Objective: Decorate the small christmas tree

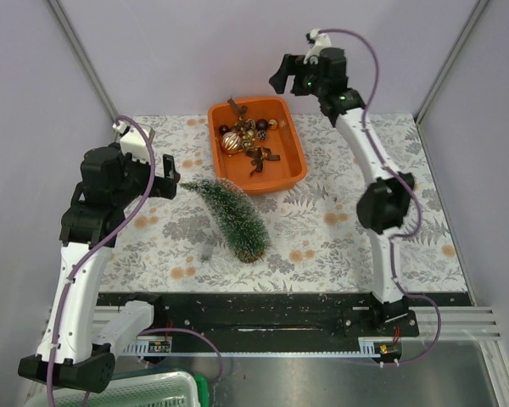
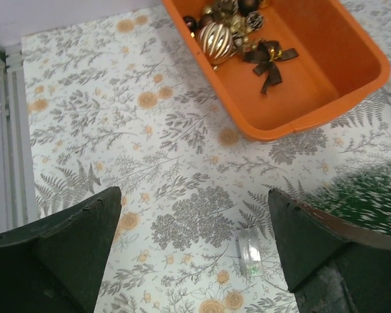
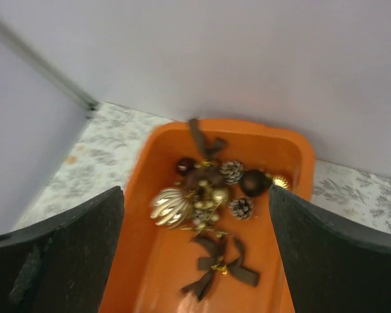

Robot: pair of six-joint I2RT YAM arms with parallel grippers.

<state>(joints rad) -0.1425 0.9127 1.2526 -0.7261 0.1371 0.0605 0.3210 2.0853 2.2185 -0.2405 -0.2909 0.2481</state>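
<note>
left gripper (image 2: 194, 195) high, jaws wide apart, right gripper (image 3: 195, 193) high, jaws wide apart

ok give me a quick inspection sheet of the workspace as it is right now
surface: fern-print tablecloth over the table
job's things: small christmas tree lying on its side, no ornaments on it; orange tray behind it holds gold bauble, pine cones, brown bows
clutter: small clear object on the cloth by the tree
grippers: left gripper open, empty, over cloth beside the tree; right gripper open, empty, above the tray
cables: purple cables looped along both arms
surroundings: lilac walls; basket at near left
</note>
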